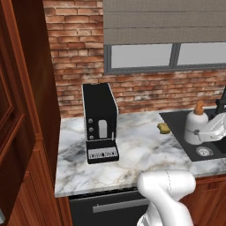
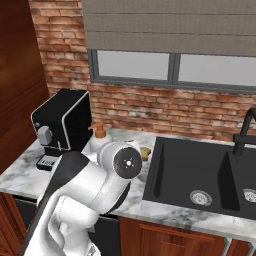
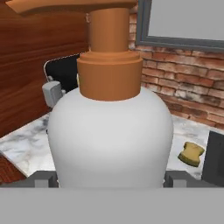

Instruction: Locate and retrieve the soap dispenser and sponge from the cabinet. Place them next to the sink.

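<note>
Gripper holds the soap dispenser upright in the air, above the white-grey marble counter [image 1: 132,154] and black sink [image 2: 200,175] area. Gripper [image 3: 111,177] sits right at the bottle: in the hand view the pale body fills the space between the two dark fingertips [image 3: 43,178], one on each side low on the bottle, jaws spread wide around it, holding it lifted. Tan-orange pump top rises above the hand, nozzle across the top of that view. Sponge [image 1: 164,128], small and yellow, lies flat on the marble just left of the sink's left edge, near the dispenser but apart from it, toward the brick wall [image 1: 145,88] side. Black coffee machine [image 1: 99,121] stands further left on the counter, well apart from both. Reddish-brown cabinet [image 1: 26,110] is at the counter's left end. Black faucet [image 2: 245,132] rises at the sink's back edge.
</note>
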Tool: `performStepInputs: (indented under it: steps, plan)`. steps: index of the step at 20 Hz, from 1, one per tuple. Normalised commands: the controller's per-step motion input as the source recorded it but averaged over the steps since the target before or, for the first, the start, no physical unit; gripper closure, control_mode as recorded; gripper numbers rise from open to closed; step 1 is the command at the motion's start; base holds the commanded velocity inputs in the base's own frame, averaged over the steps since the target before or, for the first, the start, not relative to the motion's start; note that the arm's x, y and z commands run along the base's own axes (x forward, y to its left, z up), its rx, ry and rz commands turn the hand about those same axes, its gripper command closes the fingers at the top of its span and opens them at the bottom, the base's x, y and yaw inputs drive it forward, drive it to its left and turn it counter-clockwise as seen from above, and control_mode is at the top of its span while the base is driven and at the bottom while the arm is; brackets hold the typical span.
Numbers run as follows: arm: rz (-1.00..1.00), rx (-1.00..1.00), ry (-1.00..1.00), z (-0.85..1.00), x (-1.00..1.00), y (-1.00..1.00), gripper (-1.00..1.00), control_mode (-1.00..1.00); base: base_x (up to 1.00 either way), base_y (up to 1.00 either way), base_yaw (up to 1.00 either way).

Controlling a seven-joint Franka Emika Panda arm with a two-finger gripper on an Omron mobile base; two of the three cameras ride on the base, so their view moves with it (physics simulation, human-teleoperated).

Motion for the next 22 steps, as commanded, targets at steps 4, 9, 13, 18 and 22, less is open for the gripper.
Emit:
performStepInputs:
  steps: [4,9,13,18,22]
  plan:
    - [0.25,0.0,-0.09,-0.46,0.42,-0.13,1.0,-1.0,0.0,0.0,0.0]
    - [0.25,0.0,-0.11,-0.45,0.43,-0.02,1.0,-1.0,0.0,0.0,0.0]
    - [0.18,0.0,-0.03,-0.36,0.47,-0.07,1.0,-1.0,0.0,0.0,0.0]
    - [0.04,-0.02,0.0,-0.22,0.29,-0.21,1.0,-1.0,0.0,0.0,0.0]
    - [0.09,0.0,-0.05,-0.06,0.33,-0.03,1.0,-1.0,0.0,0.0,0.0]
